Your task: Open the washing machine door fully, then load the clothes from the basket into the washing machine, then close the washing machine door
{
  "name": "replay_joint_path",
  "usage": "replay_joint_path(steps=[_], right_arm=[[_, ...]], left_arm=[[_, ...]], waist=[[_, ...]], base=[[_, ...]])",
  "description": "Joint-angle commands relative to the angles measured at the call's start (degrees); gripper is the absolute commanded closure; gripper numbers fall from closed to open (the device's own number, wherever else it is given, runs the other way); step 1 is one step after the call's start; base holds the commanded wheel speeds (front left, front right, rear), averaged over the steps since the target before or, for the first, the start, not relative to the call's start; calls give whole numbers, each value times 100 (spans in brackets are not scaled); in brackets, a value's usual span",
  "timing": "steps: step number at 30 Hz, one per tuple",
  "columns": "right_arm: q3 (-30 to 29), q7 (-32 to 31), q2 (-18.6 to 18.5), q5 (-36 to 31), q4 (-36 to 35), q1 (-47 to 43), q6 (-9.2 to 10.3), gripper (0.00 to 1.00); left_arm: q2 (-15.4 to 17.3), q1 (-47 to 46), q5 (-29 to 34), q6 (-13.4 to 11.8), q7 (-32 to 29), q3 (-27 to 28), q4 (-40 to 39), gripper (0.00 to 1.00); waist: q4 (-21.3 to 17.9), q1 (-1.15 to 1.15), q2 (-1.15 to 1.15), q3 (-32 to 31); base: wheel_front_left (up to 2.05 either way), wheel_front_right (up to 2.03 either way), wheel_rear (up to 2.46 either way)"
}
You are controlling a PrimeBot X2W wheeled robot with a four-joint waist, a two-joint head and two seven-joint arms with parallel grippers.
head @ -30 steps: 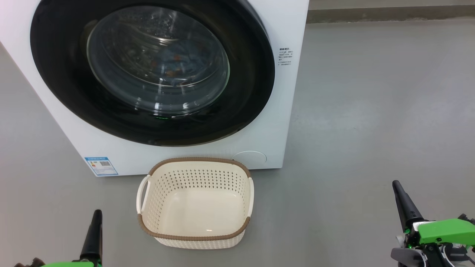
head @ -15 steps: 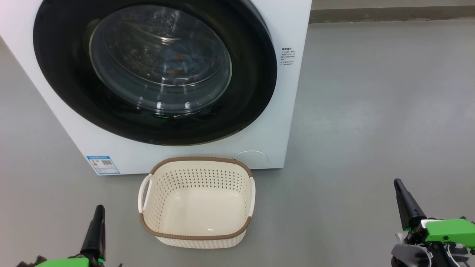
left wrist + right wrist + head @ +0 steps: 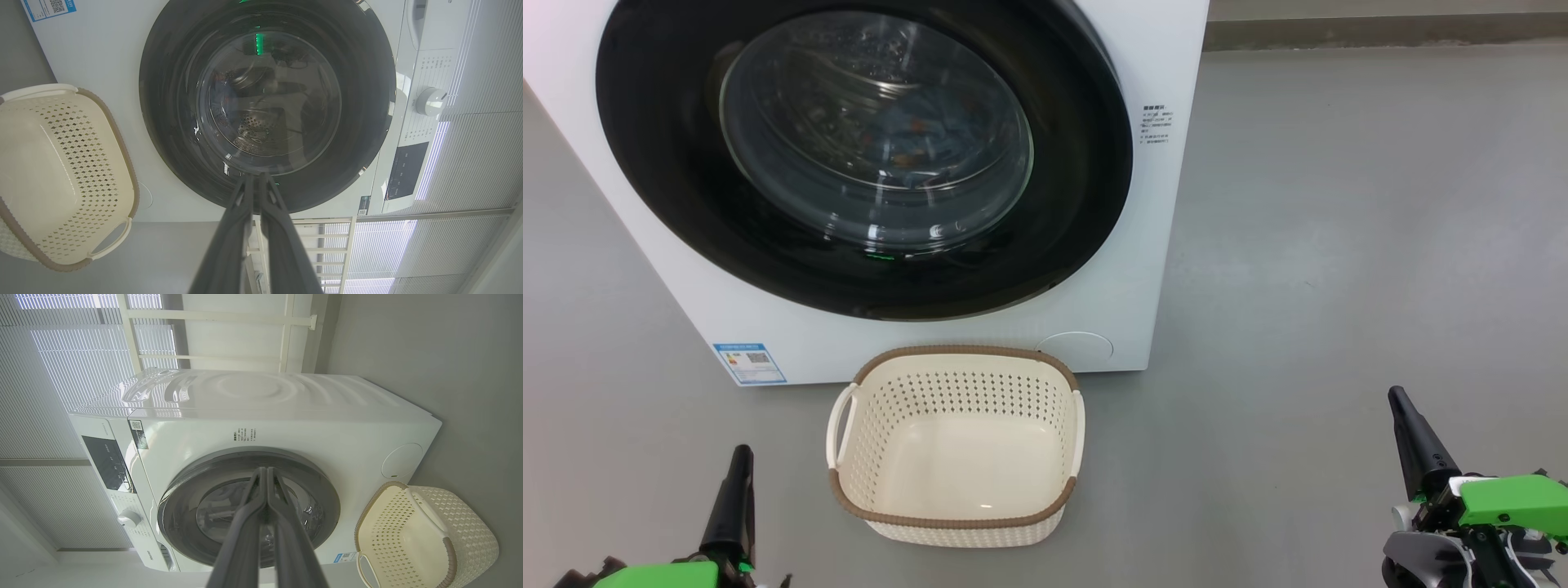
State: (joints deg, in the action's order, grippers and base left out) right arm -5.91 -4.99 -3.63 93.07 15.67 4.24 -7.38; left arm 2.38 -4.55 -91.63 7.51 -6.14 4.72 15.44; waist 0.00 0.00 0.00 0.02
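While the washing machine door (image 3: 874, 155) sat shut against the washing machine (image 3: 1168, 65), the clothes (image 3: 916, 131) showed as blue and orange patches through its glass, inside the drum. Just in front, the basket (image 3: 956, 392) stood upright on the grey floor (image 3: 1339, 245), near the machine's base. Well apart from it, the left tool (image 3: 741, 454) and the right tool (image 3: 1398, 397) hung low at either side, each with its fingers pressed together.

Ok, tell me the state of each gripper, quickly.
Left gripper: jaws shut, holding nothing.
Right gripper: jaws shut, holding nothing.
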Motion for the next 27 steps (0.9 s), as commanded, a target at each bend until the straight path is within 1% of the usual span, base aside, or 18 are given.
replay_joint_path(steps=[1, 27], right_arm=[[85, -31, -36, 34, -138, 222, -11, 100], [65, -47, -22, 17, -137, 224, -11, 100]], left_arm=[[51, -208, -45, -4, -41, 190, -96, 100], [51, -209, -45, -3, -41, 190, -95, 100]], waist=[[0, 0, 0, 0], [0, 0, 0, 0]], base=[[0, 0, 0], [0, 0, 0]])
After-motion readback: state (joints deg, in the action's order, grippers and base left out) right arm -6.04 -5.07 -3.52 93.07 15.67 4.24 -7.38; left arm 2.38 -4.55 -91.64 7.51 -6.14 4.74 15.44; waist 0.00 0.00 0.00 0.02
